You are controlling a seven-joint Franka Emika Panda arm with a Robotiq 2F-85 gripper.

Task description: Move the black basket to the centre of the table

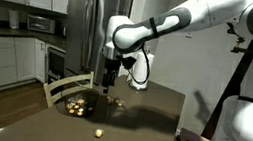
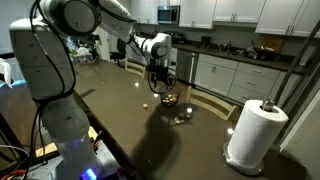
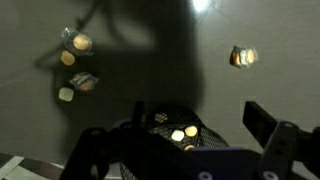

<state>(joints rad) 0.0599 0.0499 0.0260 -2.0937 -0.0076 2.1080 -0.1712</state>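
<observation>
- both exterior views are dim, soft and grainy.
- the fridge (image 1: 101,6) carries pale streaks of glare.
- the glossy table (image 2: 120,105) has a dark shadow (image 2: 160,140) spreading toward its near edge.
- the paper roll (image 2: 255,130) is almost washed out.
- the wrist view is darkest, with white glare (image 3: 205,5) at the top and a blurred foreground.

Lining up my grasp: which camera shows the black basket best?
Wrist view: the black basket lies between the fingers of the gripper, mesh and round pieces visible. In both exterior views it is a small dark shape near the gripper, its round pieces visible too.
</observation>
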